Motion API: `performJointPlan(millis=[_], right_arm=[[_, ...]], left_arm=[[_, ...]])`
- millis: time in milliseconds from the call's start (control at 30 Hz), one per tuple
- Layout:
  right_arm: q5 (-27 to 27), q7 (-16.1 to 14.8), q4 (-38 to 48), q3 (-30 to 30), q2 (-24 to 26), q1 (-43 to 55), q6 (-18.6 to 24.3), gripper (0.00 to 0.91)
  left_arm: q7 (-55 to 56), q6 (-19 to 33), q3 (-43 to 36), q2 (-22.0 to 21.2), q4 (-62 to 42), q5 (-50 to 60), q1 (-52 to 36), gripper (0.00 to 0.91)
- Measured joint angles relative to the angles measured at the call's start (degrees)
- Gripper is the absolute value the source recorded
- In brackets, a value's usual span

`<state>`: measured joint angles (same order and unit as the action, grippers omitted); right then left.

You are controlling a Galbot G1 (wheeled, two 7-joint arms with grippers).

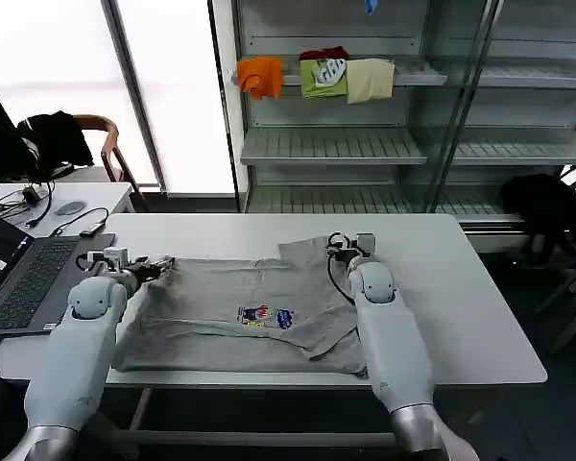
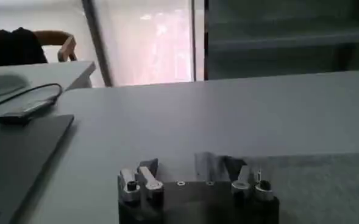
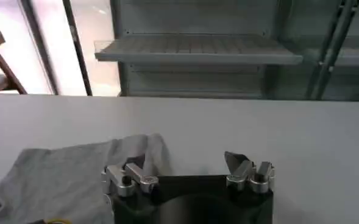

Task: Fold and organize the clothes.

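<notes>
A light grey short-sleeved shirt [image 1: 221, 331] lies spread on the white table [image 1: 461, 288], its small multicolour chest print [image 1: 266, 315] facing up and its right side folded inward in creases. My left gripper [image 1: 158, 266] rests low at the shirt's far left corner. In the left wrist view that gripper [image 2: 192, 165] is open, and the shirt's edge [image 2: 313, 182] runs under one side of it. My right gripper [image 1: 341, 242] sits at the shirt's far right corner. It is open [image 3: 185, 161] too, with a grey sleeve [image 3: 63, 176] lying against one finger [image 3: 136, 165].
An open laptop [image 1: 29, 279] stands at the table's left, with a mouse [image 1: 69, 206] and a cabled adapter [image 1: 93, 229] behind it. The metal shelf [image 1: 365, 144] beyond holds orange [image 1: 259, 75], green [image 1: 324, 75] and cream [image 1: 370, 79] folded garments. A black garment [image 1: 547, 206] hangs at right.
</notes>
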<state>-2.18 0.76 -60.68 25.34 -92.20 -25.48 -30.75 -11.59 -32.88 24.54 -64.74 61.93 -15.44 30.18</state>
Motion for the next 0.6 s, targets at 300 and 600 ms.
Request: performJointPlan(millis=[300, 600], right_arm=[[-0.03, -1.63, 2.57, -0.95, 0.01, 1.62, 1.79, 0.655], [3.09, -3.42, 5.06, -2.01, -0.02, 1.17, 1.10, 0.000]], left_arm=[[-0.44, 0.04, 0.45, -0.36, -0.03, 0.62, 0.38, 0.715], [-1.21, 0.06, 0.65, -0.21, 0.17, 1.11, 0.98, 0.383]])
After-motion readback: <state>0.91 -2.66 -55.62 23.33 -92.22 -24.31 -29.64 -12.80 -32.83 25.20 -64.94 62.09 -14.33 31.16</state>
